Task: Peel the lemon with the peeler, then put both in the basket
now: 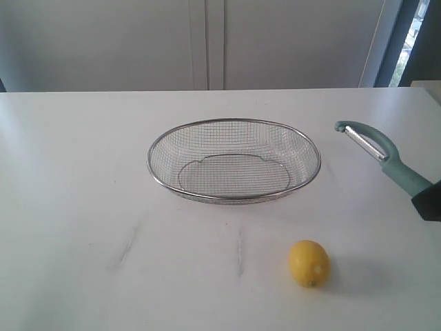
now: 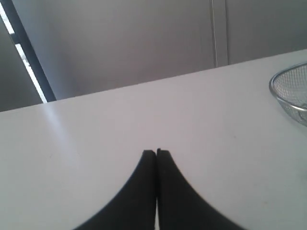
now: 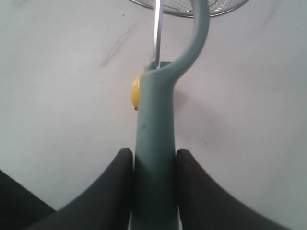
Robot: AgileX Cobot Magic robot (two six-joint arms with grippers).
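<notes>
A small yellow lemon (image 1: pixel 309 263) lies on the white table near the front, right of centre. Behind it stands the silver wire-mesh basket (image 1: pixel 157 146), with nothing in it. My right gripper (image 1: pixel 426 200) shows only at the right edge of the exterior view and is shut on the teal handle of the peeler (image 1: pixel 386 158), held above the table with its curved head and blade toward the basket. In the right wrist view the peeler (image 3: pixel 154 139) sits between both fingers of the right gripper (image 3: pixel 153 155), and the lemon (image 3: pixel 136 92) peeks out behind it. My left gripper (image 2: pixel 156 153) is shut on nothing, over bare table.
The white table (image 1: pixel 83 207) carries faint grey scuff marks in front of the basket. The basket's rim (image 2: pixel 288 91) shows at the edge of the left wrist view. A pale wall runs behind the table's far edge.
</notes>
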